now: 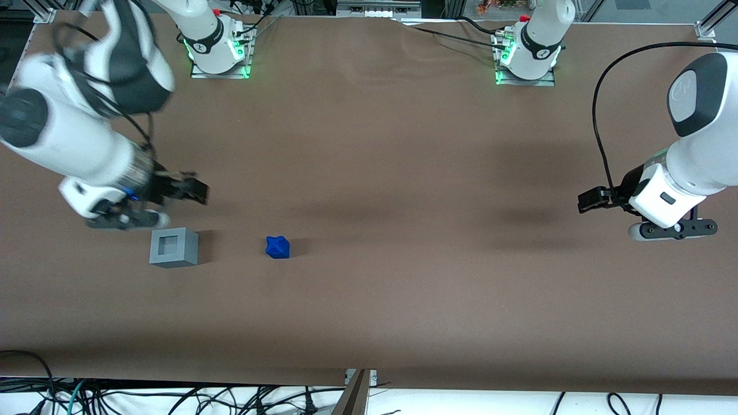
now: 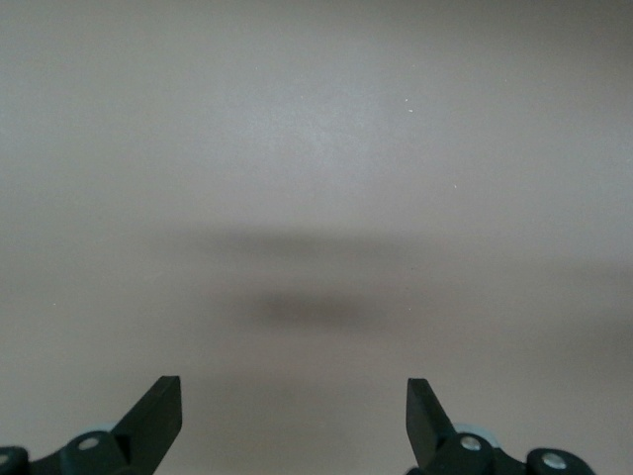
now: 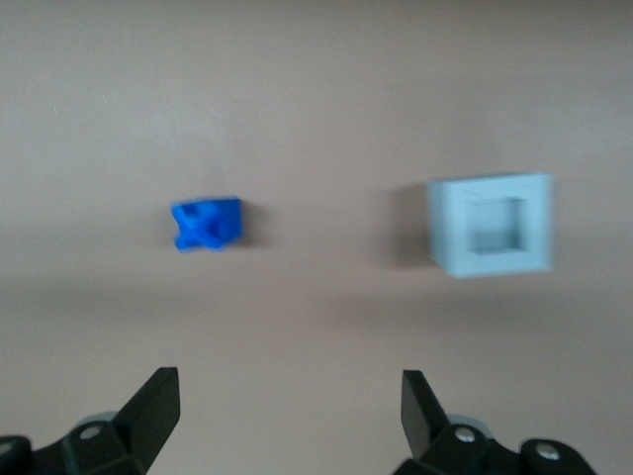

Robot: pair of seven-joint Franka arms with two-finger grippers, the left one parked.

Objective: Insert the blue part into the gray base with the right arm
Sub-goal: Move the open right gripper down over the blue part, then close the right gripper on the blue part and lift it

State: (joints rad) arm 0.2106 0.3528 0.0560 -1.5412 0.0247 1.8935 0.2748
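The gray base point(image 1: 173, 247) stands on the brown table, its square recess facing up and empty. The blue part point(image 1: 278, 247) lies on the table beside it, toward the parked arm's end, about two base widths away. My right gripper point(image 1: 193, 191) hangs above the table, a little farther from the front camera than the base, and is open and empty. The right wrist view shows the blue part point(image 3: 208, 224) and the gray base point(image 3: 492, 225) apart on bare table, with my open gripper point(image 3: 290, 401) above bare table between them.
The two arm bases point(image 1: 218, 51) point(image 1: 527, 57) are bolted at the table's edge farthest from the front camera. Cables point(image 1: 173, 397) hang below the near edge. The parked arm point(image 1: 680, 167) stays at its end of the table.
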